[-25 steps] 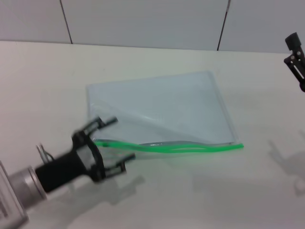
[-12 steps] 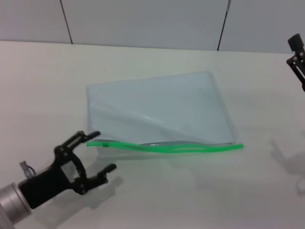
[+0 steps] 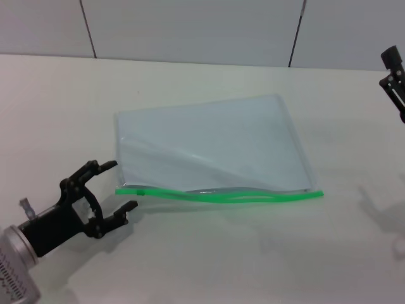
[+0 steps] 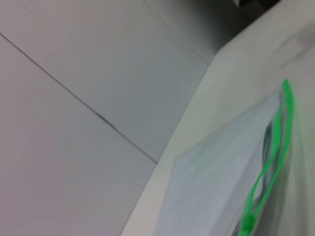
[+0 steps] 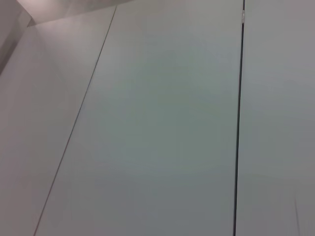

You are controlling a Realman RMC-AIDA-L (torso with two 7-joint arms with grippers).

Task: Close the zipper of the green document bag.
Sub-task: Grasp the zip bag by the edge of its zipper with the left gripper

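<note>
The green document bag (image 3: 212,145) lies flat in the middle of the white table, its pale translucent body toward the wall. The zipper (image 3: 221,195) is a bright green strip along the near long edge, with a small thicker slider (image 3: 138,189) at its left end. The strip's two halves bow apart near the middle. My left gripper (image 3: 119,185) is open, just left of the bag's near left corner, empty. In the left wrist view the bag (image 4: 216,177) and zipper (image 4: 273,157) show, blurred. My right gripper (image 3: 395,79) hangs raised at the far right edge.
The white table (image 3: 57,107) runs back to a pale panelled wall (image 3: 190,28) with dark seams. The right wrist view shows only wall panels (image 5: 162,123).
My left gripper has drawn back to the left, off the bag's near left corner, staying open. The bag's left part has not moved. The right arm has not moved.
</note>
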